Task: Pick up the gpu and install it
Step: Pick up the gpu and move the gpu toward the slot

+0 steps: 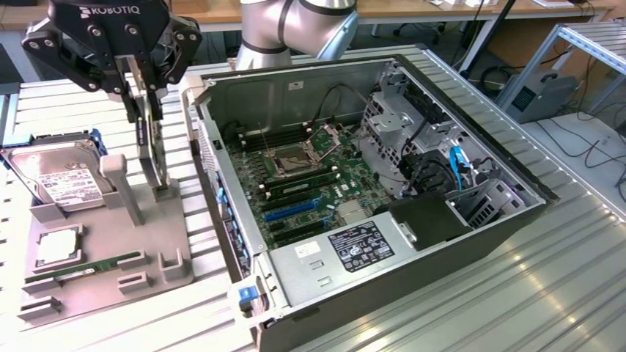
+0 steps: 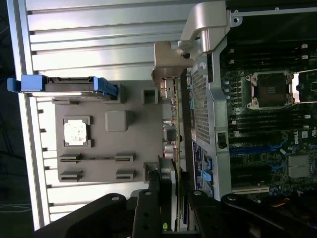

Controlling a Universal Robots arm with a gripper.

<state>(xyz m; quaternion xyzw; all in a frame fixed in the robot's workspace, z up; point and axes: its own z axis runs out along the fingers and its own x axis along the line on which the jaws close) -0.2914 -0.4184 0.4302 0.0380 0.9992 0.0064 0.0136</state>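
Note:
The gpu [image 1: 149,150] is a thin dark card held on edge in the air, its lower end clear of the grey parts holder's slot posts, just left of the open computer case [image 1: 391,279] in the exterior view. My gripper [image 1: 144,116] reaches down from above, one finger on each side of the card's upper part, shut on it. In the wrist view the gpu [image 2: 171,114] shows edge-on with its silver bracket [image 2: 166,64] at the far end, and the gripper [image 2: 171,181] clamps its near end. The motherboard [image 1: 293,183] with blue slots [image 1: 289,209] lies bare inside the case.
A hard drive [image 1: 64,176] in a blue frame, a CPU [image 1: 57,246] and a green RAM stick [image 1: 83,271] rest in the holder. The case wall [image 1: 210,183] stands close beside the card. The drive cage [image 1: 401,139] and cables fill the case's right side. Ribbed metal table [image 1: 547,293] lies around.

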